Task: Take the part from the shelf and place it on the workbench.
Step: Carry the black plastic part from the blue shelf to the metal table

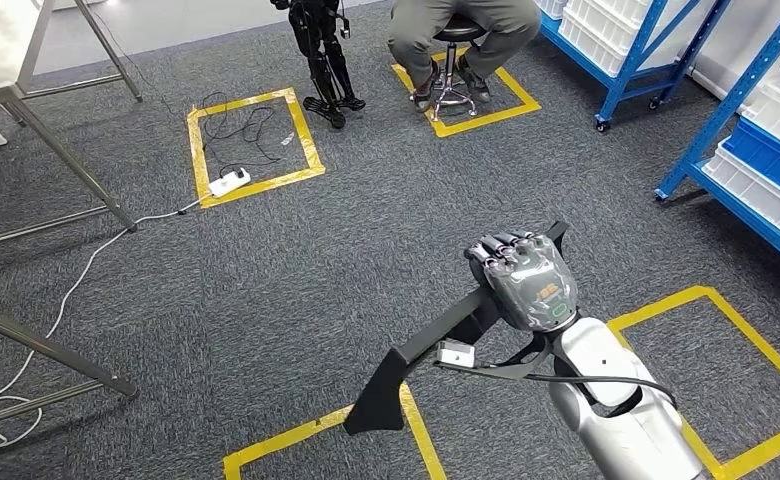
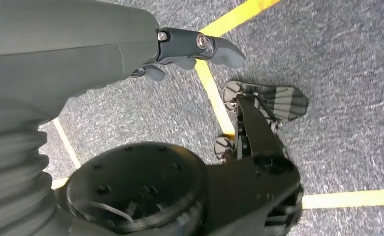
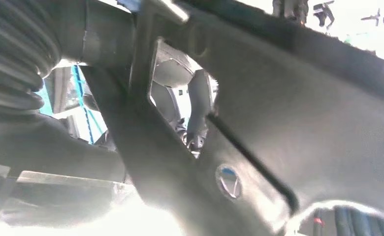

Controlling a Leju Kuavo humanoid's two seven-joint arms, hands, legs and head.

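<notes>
1. I'm looking down at grey carpet [image 1: 296, 270] marked with yellow tape squares [image 1: 253, 143].
2. On my far right stand blue shelves [image 1: 756, 130] loaded with white bins [image 1: 606, 25].
3. At the left edge I have the metal legs of a workbench [image 1: 41, 130], well apart from the shelves.
4. Straight ahead a person sits on a stool [image 1: 454, 60] inside one tape square; a black two-legged robot [image 1: 321, 55] is just beside them.
5. The part [image 1: 446, 345] is a long black angular piece, off the shelf and up in the air over the carpet, slanting down to my left.
6. My right hand [image 1: 523, 280] grips the part at its upper end, fingers curled around it. In the right wrist view the part [image 3: 278, 98] sits right against the camera.
7. My left hand [image 2: 180, 54] hangs over the carpet with fingers loosely curled and nothing between them that I can see, though I cannot tell how far apart they are.
8. A white power strip [image 1: 229, 182] lies in the other tape square, with a white cable [image 1: 66, 300] running off left.
</notes>
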